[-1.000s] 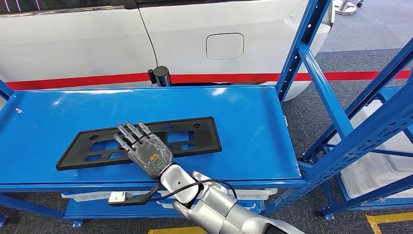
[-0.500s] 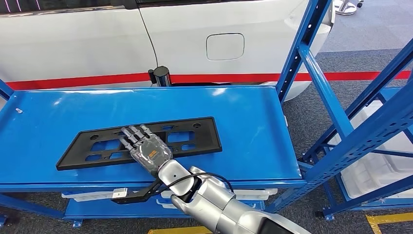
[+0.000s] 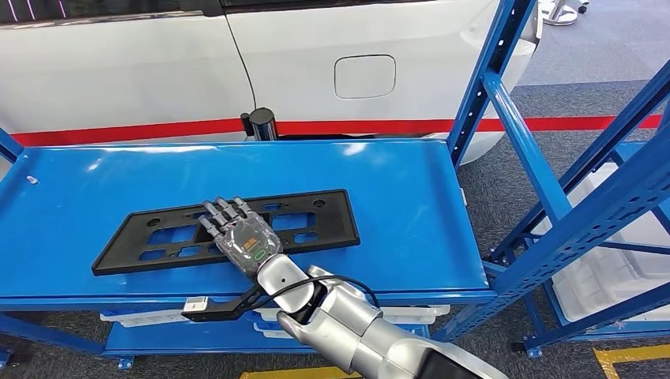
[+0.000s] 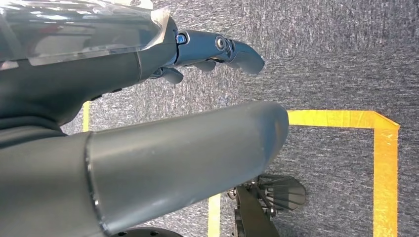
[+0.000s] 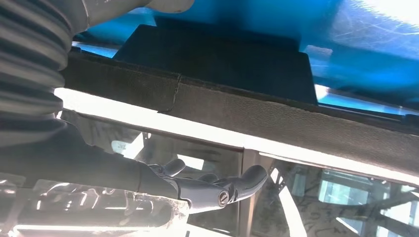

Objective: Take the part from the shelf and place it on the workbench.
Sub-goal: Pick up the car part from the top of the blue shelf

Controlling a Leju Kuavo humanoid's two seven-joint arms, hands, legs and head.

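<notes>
nearby, white car (image 3: 158, 63) behind shelf (image 3: 411, 197)

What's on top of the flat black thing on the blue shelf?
The robot's right hand lies over the middle of the black part, fingers spread. The piece of the part beneath it is hidden. The shelf holds the part, not the hand.

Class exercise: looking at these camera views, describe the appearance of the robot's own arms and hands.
The right arm is silver metal with a black cable looped at the wrist. The right hand has dark grey fingers and a clear back cover bearing orange and green markings. The left hand shows a thick grey thumb and darker fingers.
</notes>
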